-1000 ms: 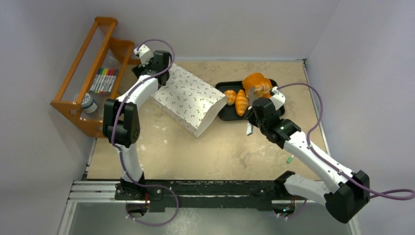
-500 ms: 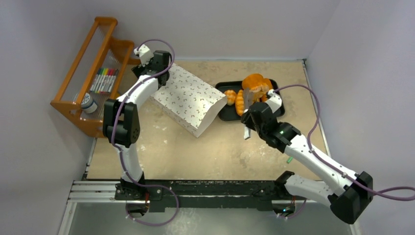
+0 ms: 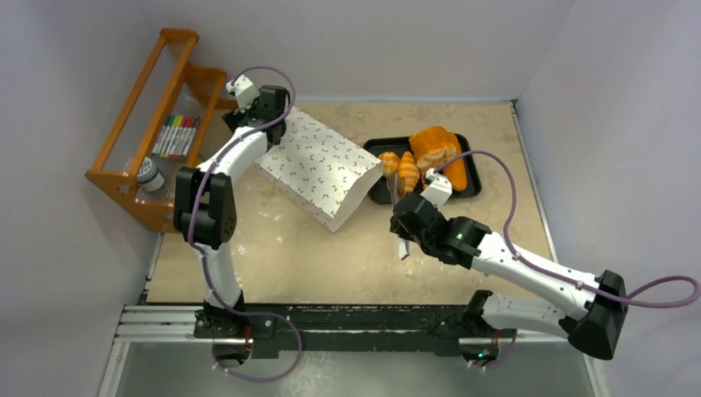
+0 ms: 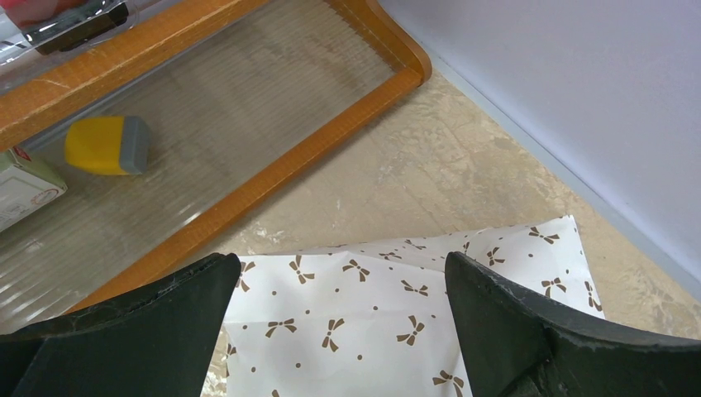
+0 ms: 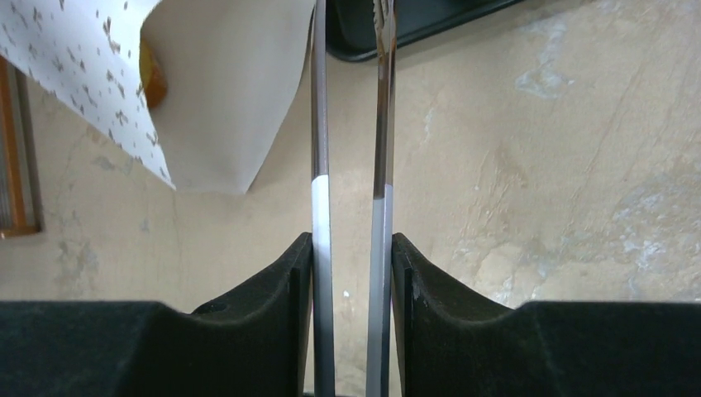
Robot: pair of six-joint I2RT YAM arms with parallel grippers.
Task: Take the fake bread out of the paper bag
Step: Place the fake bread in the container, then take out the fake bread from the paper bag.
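The white paper bag [image 3: 318,165] with brown bow marks lies on its side, mouth facing right. My left gripper [image 3: 277,124] is open over its closed far end [image 4: 372,314], fingers [image 4: 165,322] wide apart. My right gripper [image 3: 402,217] is shut on metal tongs [image 5: 321,124], whose empty tips point at the bag mouth [image 5: 231,99] beside the black tray [image 3: 376,194]. One orange bread piece [image 5: 151,78] shows inside the bag. On the tray lie a croissant [image 3: 408,172], a round roll [image 3: 388,161] and a big loaf [image 3: 434,145].
An orange wooden rack [image 3: 132,124] holding markers [image 3: 175,135] stands at the far left, close to my left arm. Walls close in the table at the back and on both sides. The tray's corner [image 5: 364,41] lies just beyond the tong tips.
My right gripper has moved with the tongs off the tray, left and nearer, toward the bag mouth. The big loaf now lies on the tray. The left arm has not moved.
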